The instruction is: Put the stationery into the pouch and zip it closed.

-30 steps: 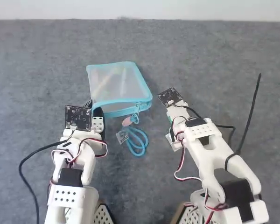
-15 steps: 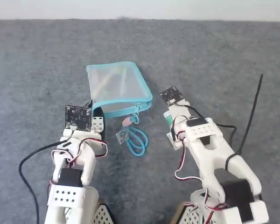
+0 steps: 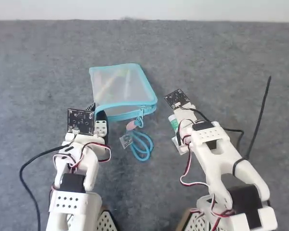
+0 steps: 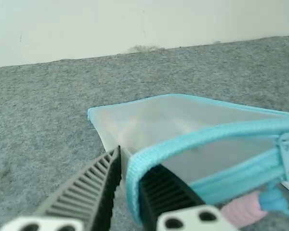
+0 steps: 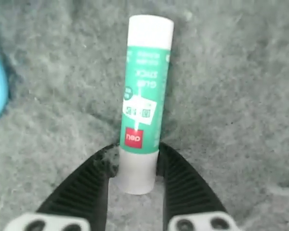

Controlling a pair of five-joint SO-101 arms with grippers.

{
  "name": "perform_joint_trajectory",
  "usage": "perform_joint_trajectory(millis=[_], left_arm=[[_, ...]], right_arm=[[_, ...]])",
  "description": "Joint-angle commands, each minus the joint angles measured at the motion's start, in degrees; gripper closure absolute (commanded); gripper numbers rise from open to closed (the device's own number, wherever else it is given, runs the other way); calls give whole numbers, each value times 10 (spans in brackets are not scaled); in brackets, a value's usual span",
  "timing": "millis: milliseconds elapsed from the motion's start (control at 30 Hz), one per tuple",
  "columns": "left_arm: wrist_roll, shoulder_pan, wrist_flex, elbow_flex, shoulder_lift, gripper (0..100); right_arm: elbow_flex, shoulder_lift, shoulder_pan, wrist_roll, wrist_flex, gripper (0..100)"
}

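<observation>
Pouch (image 3: 123,91) lay flat on the grey-carpeted table (image 3: 221,57), a little left of centre. It was translucent and edged in teal, with its zip side turned toward the two arms. Faint yellow and green shapes showed through its wall in the high view, too blurred to name. The zip slider (image 3: 141,114) sat near the pouch's right-hand corner, and a pink tag (image 3: 131,125) hung from it. A looped teal cord (image 3: 140,147) trailed onto the table toward the arms. A small grey tab (image 3: 125,140) lay at the cord's near end.

Left jaws: nearly closed, pinching the teal zip edge (image 4: 183,144) at the pouch's near left corner. In the left wrist view one ribbed finger (image 4: 86,192) was outside the edge and the other (image 4: 159,187) under it, with the fabric lip lifted between them. The left arm (image 3: 79,163) stood on the near side of that corner.

Second item: glue stick (image 5: 145,91), green label, white ends. In the high view the glue stick (image 3: 173,122) was right of the pouch and apart from it, near the cord loop.

Right jaws: closed onto the stick's white end, one finger touching each side, the rest of the stick projecting beyond the tips. I could not tell whether the stick rested on the table or hung just above it. The right arm (image 3: 216,154) was on the near side of it.
</observation>
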Motion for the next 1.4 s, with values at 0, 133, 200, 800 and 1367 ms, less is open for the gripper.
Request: perform_joint_trajectory(millis=[0,133,200,800,1367], left_arm=[[-6,3,3,-5,4,988],[-6,3,0,-5,4,988],[-6,3,-1,-5,4,988],[-6,4,-2,-5,4,988],[-6,4,-2,-5,4,988]], right_arm=[[-5,-57,-6,-1,32,980],[-11,-165,-6,-1,115,980],[-11,-236,-7,-1,160,980],[-103,-634,-66,87,376,980],[-369,-255,-254,130,476,991]])
